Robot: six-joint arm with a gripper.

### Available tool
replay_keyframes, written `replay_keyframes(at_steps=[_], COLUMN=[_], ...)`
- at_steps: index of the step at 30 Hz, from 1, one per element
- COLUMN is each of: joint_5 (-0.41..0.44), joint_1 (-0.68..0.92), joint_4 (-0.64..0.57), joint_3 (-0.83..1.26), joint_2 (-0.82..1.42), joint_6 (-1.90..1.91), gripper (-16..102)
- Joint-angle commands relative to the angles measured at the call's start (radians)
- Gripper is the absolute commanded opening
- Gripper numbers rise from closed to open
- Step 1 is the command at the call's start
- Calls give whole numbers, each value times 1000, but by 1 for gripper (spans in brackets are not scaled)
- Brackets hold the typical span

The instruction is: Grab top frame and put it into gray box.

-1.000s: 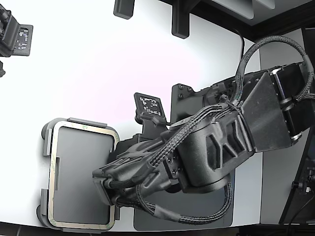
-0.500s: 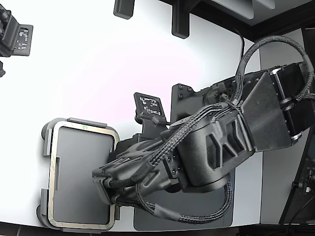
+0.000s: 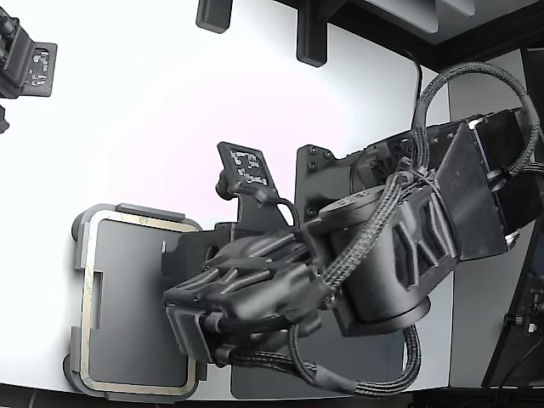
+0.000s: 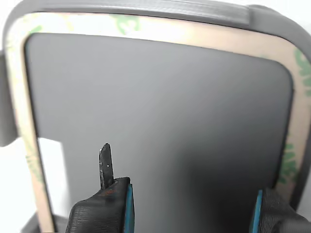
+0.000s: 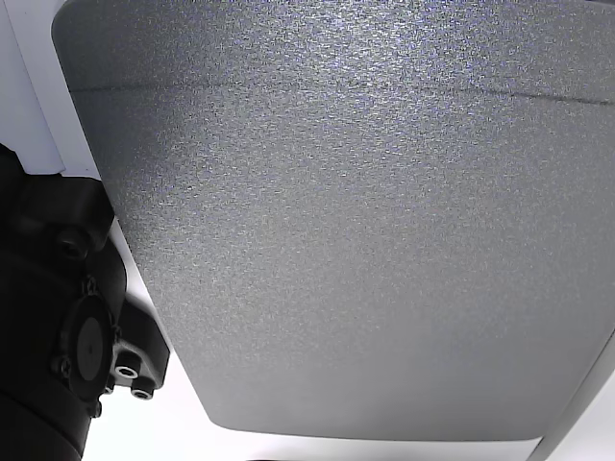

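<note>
The top frame (image 3: 141, 222), a thin cream-green ring, lies flat inside the light gray box (image 3: 150, 212) at the lower left of the exterior view. In the wrist view the top frame's rim (image 4: 160, 35) follows the gray box's raised edge (image 4: 155, 8), with the darker floor showing through its open middle. My gripper (image 4: 192, 208) hovers over that open middle. It is open, one thin fingertip (image 4: 105, 165) on one side and a blue-padded finger (image 4: 265, 211) on the other, with nothing between them. In the exterior view the arm's wrist (image 3: 238, 297) hides the fingers.
A dark gray flat mat (image 3: 255, 384) lies under the arm beside the box and fills the other view (image 5: 365, 221). A black base (image 5: 58, 317) stands at that mat's edge. Black fixtures (image 3: 311, 38) line the table's far side, and another black device (image 3: 25, 64) sits at upper left.
The arm's wrist has swung and drawn back from the frame's rim, and its marker tag shifted up and left in the exterior view. The frame stays lying in the box.
</note>
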Motion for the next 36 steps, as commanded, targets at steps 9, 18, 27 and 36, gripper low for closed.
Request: replay_keyframes(at_steps=[9, 18, 27, 36], joint_5=[353, 121, -120, -117], joint_1=[-46, -244, -489, -494], joint_4=[-597, -716, -690, -673], joint_3=[489, 959, 1325, 1537], joint_2=[448, 997, 1430, 1671], joint_6=[-1020, -1591, -1848, -1867], gripper=[100, 100, 100, 100])
